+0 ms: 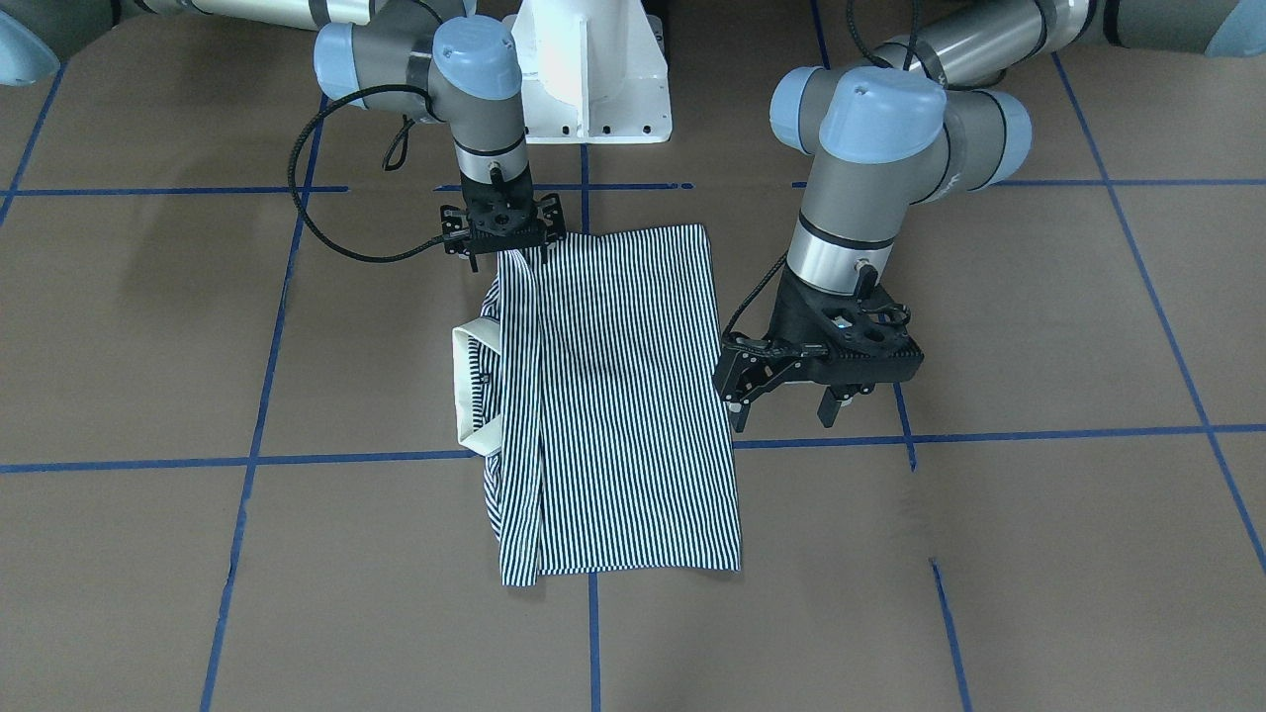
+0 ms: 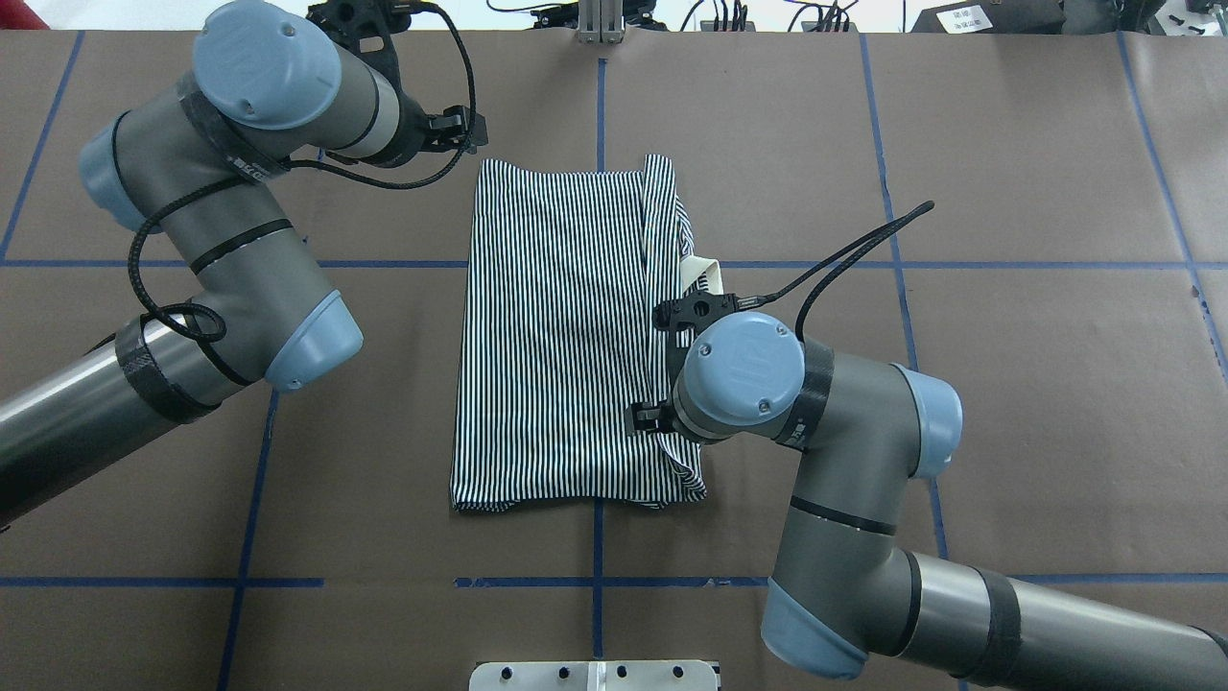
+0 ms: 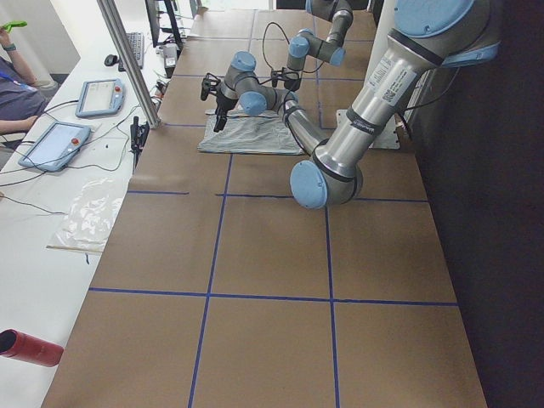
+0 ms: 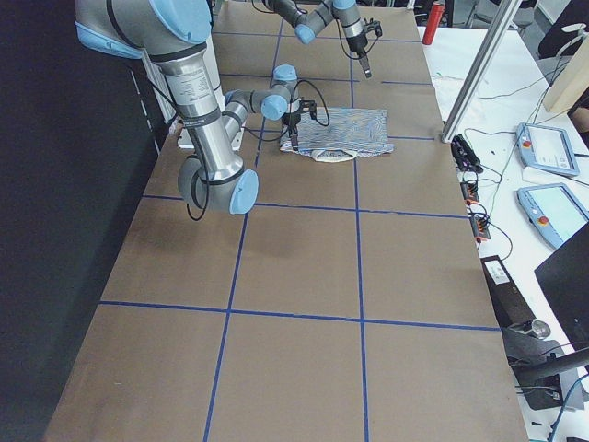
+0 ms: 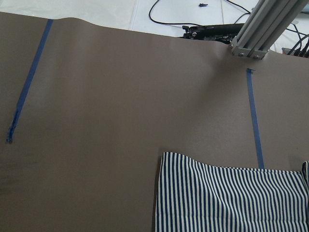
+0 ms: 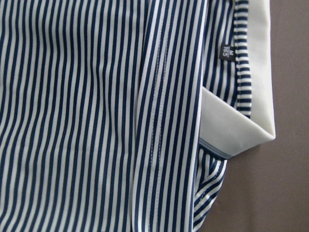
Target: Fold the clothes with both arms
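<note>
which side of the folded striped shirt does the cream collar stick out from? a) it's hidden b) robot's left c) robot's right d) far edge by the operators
c: in the overhead view the cream collar pokes out of the striped shirt on the side where the right arm comes in.

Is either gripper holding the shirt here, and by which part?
The left gripper is open, holding nothing. The right gripper is at the polo shirt's folded edge, at the corner nearest the robot; it is open, not gripping it.
</note>
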Robot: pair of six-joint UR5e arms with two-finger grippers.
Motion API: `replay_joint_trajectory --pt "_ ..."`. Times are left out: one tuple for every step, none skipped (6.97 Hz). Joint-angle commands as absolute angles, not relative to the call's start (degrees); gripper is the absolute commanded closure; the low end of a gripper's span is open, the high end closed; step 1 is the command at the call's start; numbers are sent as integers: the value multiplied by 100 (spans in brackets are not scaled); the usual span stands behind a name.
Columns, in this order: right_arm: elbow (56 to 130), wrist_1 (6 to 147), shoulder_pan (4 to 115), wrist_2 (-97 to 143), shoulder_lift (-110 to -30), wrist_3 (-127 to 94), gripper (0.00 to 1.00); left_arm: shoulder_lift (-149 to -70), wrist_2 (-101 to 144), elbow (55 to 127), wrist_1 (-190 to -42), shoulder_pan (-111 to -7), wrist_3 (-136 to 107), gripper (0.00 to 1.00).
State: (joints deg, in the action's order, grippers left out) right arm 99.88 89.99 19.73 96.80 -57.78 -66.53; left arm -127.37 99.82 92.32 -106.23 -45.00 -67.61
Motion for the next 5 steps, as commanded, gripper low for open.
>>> replay_joint_trajectory --pt "9888 9131 1916 9659 -5783 -6522 5 -12727 9993 9229 -10643 -4500 -6768 0" --pt "9931 9332 1925 9668 -5775 -6347 5 -12727 9993 9229 -10652 -4500 -6768 0" --pt "9940 9412 1986 9694 -5792 -6267 5 -12727 9984 9229 -10652 -4500 -6768 0" --pt "9958 9483 2065 9729 -5809 -6188 5 -12727 9984 9220 -10661 -4500 -6768 0" --pt "9993 9553 2100 9729 -5853 -6109 5 -12727 9984 9220 -10661 -4491 -6776 0"
